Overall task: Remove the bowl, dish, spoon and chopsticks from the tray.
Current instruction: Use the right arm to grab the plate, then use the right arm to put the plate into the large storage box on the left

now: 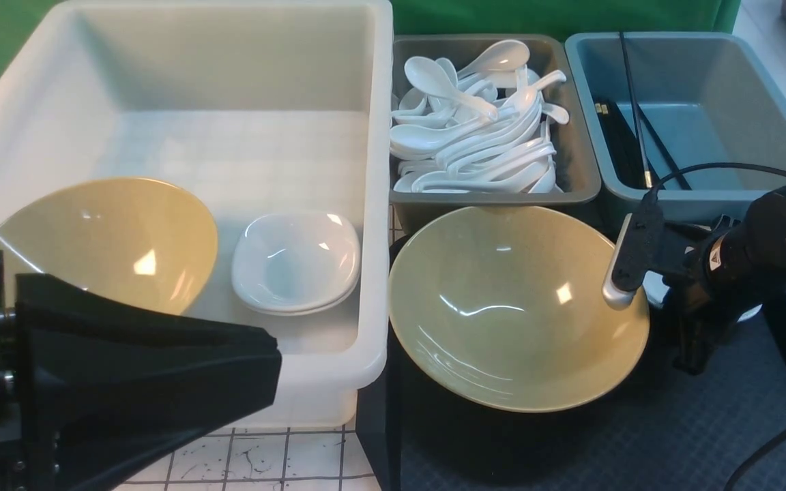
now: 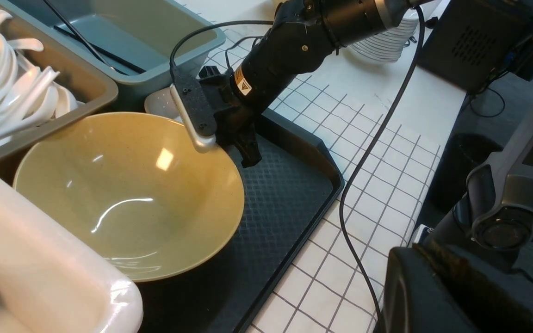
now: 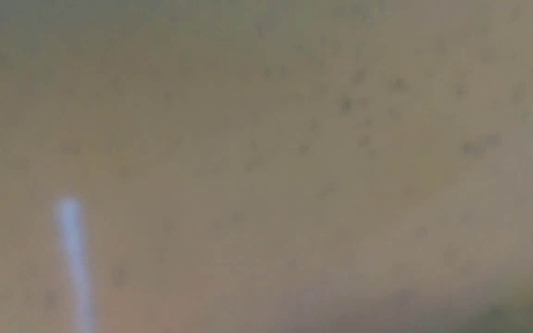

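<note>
White gridded tabletop [image 1: 284, 457], green backdrop. Far left, left gripper [image 1: 256, 372] parked in front of white tub [image 1: 372, 204], fingers pressed together. Middle: bowl [image 1: 519, 307] sits tilted on tray [image 1: 570, 450], near tray's left-rear corner. Then right gripper [image 1: 683, 344] at bowl's right rim, can't tell if pinching it.

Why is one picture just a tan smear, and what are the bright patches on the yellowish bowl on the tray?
Front view: sharp, with white light reflections on the glossy olive-yellow conical bowl on the black diamond-textured tray. Left wrist view: sharp, one squarish highlight inside that bowl. Right wrist view: out of focus, apparently too close to the bowl's speckled glaze, with one pale glare streak.
</note>
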